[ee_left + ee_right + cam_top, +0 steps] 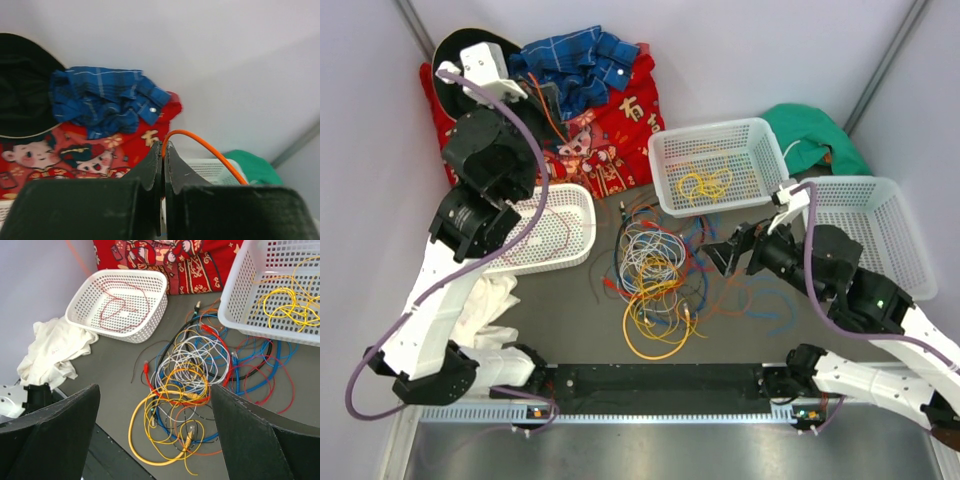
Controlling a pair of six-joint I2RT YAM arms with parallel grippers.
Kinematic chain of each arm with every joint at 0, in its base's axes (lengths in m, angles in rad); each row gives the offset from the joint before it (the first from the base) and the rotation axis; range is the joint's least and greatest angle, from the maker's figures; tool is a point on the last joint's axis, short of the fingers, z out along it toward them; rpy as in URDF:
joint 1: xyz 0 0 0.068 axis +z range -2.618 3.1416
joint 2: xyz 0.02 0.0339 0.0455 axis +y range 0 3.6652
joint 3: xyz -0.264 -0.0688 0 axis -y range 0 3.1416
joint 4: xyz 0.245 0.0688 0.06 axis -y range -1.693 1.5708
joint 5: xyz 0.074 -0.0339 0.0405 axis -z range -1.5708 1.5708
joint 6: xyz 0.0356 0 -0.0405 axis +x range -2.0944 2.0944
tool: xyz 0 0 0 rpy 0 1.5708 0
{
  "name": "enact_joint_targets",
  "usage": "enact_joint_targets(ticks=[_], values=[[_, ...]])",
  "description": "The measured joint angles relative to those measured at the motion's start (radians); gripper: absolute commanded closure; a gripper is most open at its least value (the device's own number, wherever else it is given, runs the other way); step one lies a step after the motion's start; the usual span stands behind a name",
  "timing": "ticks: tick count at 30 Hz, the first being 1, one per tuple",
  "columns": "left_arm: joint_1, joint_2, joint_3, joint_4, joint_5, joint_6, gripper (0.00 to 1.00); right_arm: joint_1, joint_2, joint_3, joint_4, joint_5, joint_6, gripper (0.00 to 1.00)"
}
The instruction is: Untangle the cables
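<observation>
at the middle of the table (570, 310), most cables (655, 280) lie tangled; yellow ones (705, 183) fill one basket (715, 128), a red one (120, 302) another. left gripper (163, 150) pinches an orange cable (210, 149) aloft; right gripper (155, 407) gapes above the heap.

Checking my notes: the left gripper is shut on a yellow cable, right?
No. The cable pinched in the shut left gripper is orange, not yellow; the left wrist view shows it arcing out to the right.

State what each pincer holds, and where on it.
Left pincer pinches the orange cable; whether at its end or mid-length cannot be told. Right pincer is open, holding nothing.
</observation>
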Motion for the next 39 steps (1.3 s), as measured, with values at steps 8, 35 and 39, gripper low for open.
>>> enact_joint_targets(ticks=[8, 35, 39], values=[[0.212, 0.053, 0.008, -0.092, -0.029, 0.000, 1.00, 0.000, -0.010, 0.000, -0.049, 0.018, -0.011, 0.10], [0.493, 0.047, -0.230, -0.005, 0.042, -0.080, 1.00, 0.000, -0.040, -0.002, -0.082, 0.058, -0.051, 0.10], [0.559, 0.055, -0.445, 0.007, 0.074, -0.135, 1.00, 0.000, -0.044, -0.005, -0.097, 0.059, -0.051, 0.10]])
